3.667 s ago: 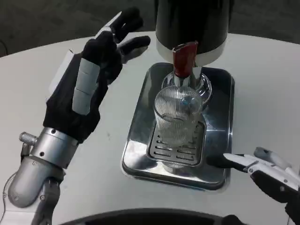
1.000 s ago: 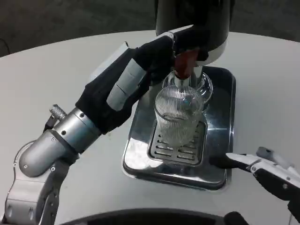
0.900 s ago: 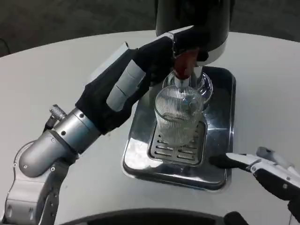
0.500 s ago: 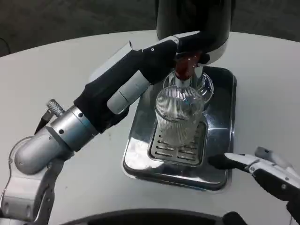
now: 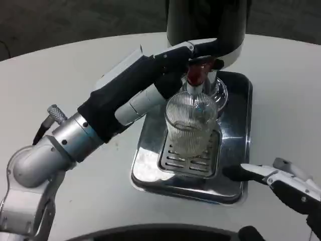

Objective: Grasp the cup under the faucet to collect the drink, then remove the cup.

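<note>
A clear ribbed cup (image 5: 190, 128) stands upright on the slotted grille of a steel drip tray (image 5: 236, 150), right under the faucet. The faucet's red lever (image 5: 194, 75) juts from a black drink dispenser (image 5: 205, 22). My left hand (image 5: 145, 83) reaches in from the left, and its fingers (image 5: 200, 47) lie over the top of the lever. Its thumb side hangs close to the cup's rim; whether they touch is unclear. My right hand (image 5: 286, 186) waits low at the right, fingers stretched toward the tray's front right corner, holding nothing. Any liquid in the cup is too hard to make out.
The round white table (image 5: 75, 70) spreads out on both sides of the tray. My left forearm (image 5: 50, 150) crosses the table's left half. A dark rounded edge (image 5: 150, 233) runs along the bottom of the picture.
My left hand swung in from the open table on the left to the faucet and laid its fingers over the red lever. Cup and right hand have stayed put.
</note>
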